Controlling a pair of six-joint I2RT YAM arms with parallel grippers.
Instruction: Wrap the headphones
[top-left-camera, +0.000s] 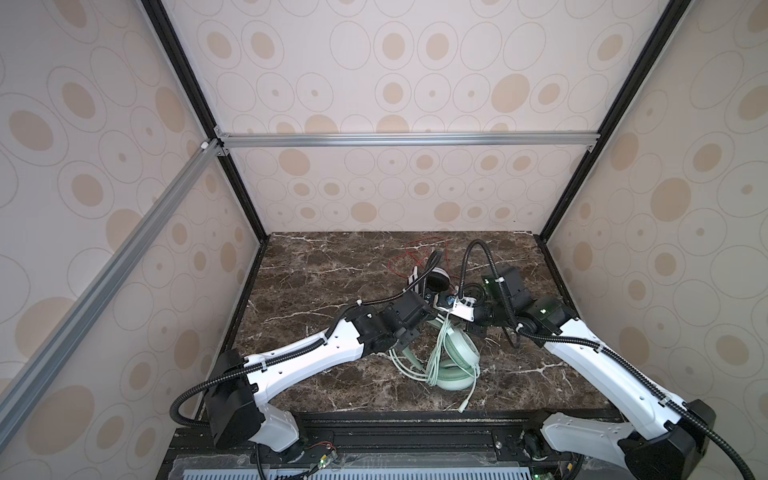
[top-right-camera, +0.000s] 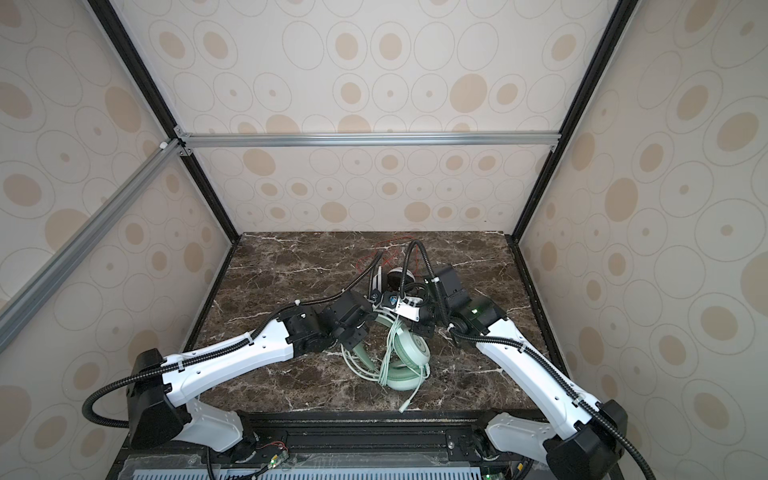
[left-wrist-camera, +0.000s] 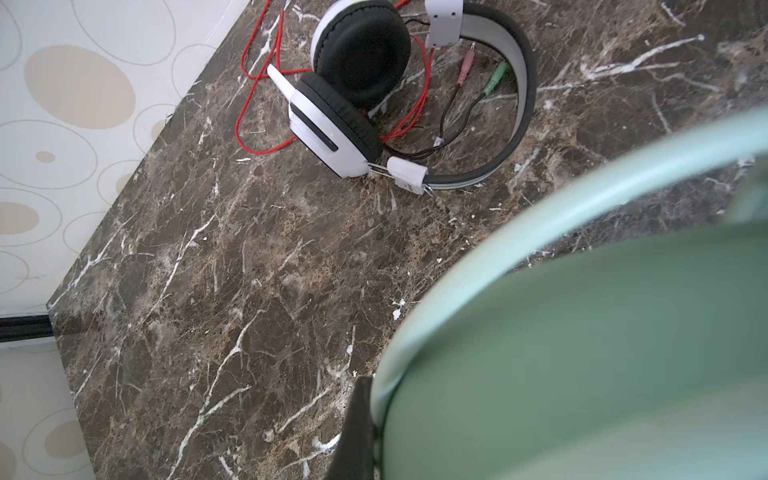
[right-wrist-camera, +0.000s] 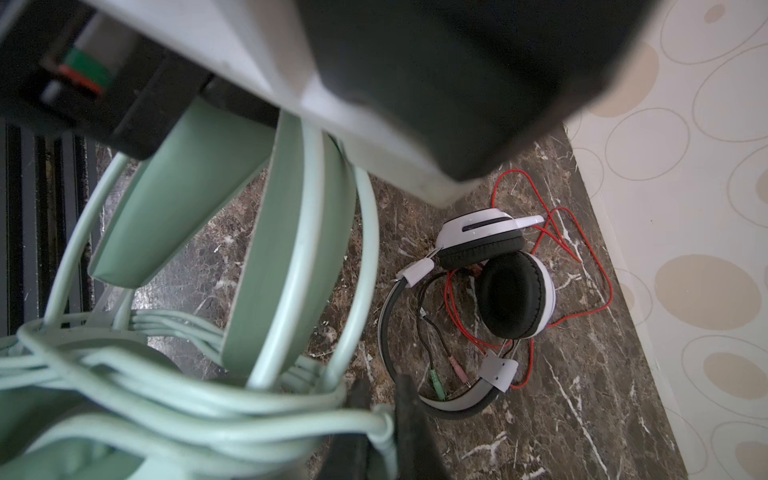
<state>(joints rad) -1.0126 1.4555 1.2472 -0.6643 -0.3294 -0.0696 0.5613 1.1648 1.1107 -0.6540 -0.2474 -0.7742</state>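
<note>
Since mint-green headset (top-left-camera: 455, 353) looks light, headband (right-wrist-camera: 291, 232) springy: grip headband | left gripper (top-left-camera: 432, 309) clamped on headband | right gripper (right-wrist-camera: 380, 419) nipping limp pale green cable (right-wrist-camera: 232, 409)

On the table (top-left-camera: 316, 291), the front headset (top-left-camera: 457, 353) lies centrally, the rear headset (top-left-camera: 436, 280) just behind it.
</note>
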